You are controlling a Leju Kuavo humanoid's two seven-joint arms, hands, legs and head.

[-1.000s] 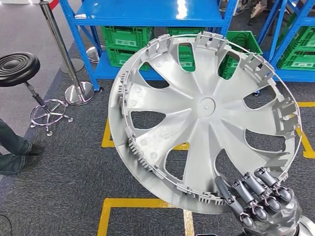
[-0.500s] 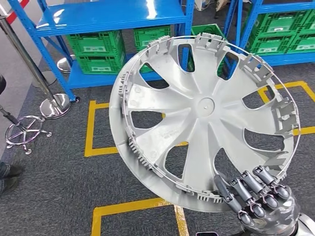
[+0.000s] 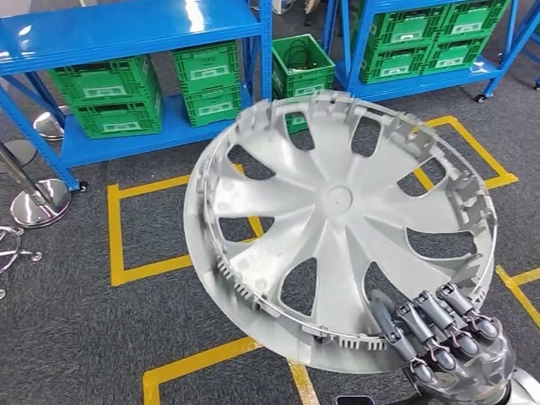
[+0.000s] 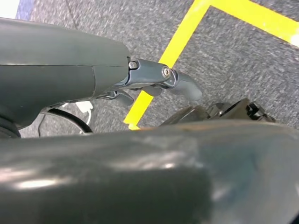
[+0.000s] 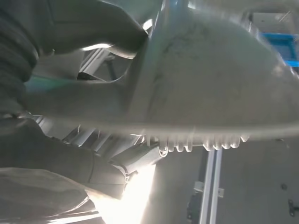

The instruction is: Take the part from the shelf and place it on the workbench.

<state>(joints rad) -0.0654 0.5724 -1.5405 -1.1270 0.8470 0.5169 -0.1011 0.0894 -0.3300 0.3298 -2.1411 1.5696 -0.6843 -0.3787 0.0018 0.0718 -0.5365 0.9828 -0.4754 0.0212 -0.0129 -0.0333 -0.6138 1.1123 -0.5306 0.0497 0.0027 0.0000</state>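
one hand alone, the right hand (image 3: 449,346), is carrying the whole part (image 3: 341,228), a broad silver wheel cover with curved spokes and open windows, and it is gripping it at the near rim with dark fingers (image 3: 440,325) lying over the ribbed inner face. the cover is hanging in the air, tilted, above the grey carpet (image 3: 83,337) and the yellow floor lines (image 3: 153,268), with the blue shelf (image 3: 127,34) and its green crates (image 3: 108,101) well behind it; no worktop is in sight, so the placing is not yet done. the part is looking like thin moulded plastic, so it is probably light but wide, and it is likely flexing a little at the far edge when held from one side. the small clips and teeth around the rim (image 3: 242,283) are looking fragile, so a hold on the solid band or on a spoke is seeming safer than pressing on those tabs. the smooth outer face, seen from the right wrist view (image 5: 218,79), is probably slippery. the left hand (image 4: 155,79) is hanging over the carpet, and i cannot tell how its fingers are set.
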